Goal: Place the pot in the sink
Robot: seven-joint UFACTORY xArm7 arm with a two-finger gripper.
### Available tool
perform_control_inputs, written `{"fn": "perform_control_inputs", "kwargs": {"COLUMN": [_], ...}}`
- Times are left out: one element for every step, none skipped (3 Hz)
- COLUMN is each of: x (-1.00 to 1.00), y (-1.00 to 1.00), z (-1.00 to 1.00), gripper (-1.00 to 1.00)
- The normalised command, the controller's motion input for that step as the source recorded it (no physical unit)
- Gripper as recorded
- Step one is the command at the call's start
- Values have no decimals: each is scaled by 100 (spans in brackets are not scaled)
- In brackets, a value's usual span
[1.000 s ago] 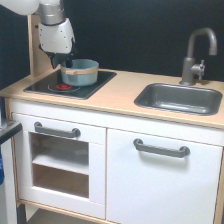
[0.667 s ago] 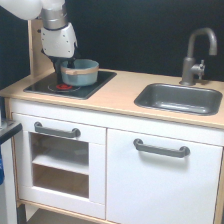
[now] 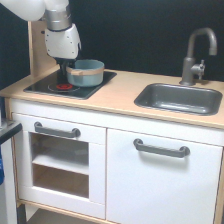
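Note:
The grey-blue pot (image 3: 87, 73) with a tan band is on the right part of the black stovetop (image 3: 50, 85), at the exterior view's left. My gripper (image 3: 65, 71) reaches down from above. Its dark fingers are on the pot's left rim by the short handle, and it looks shut on it. The pot's base is at or just above the stovetop. The dark grey sink (image 3: 177, 98) is set in the counter at the exterior view's right, about a pot's width beyond the stovetop, with nothing in it.
A grey faucet (image 3: 197, 52) stands behind the sink and arches over its back edge. A red ring (image 3: 64, 87) shows on the stovetop beside the pot. A wooden side panel (image 3: 36, 47) rises behind the stovetop. The light wooden counter (image 3: 117, 95) runs between stovetop and sink.
My gripper came down onto the pot's left rim and shifted slightly toward the exterior view's right. The pot has moved a little to the right with it.

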Motion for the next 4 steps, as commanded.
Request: {"fn": "perform_control_inputs", "kwargs": {"x": [14, 85, 98, 100], "y": [-1, -34, -18, -9], "z": [19, 98, 99, 95], "gripper": [-99, -100, -100, -100]}}
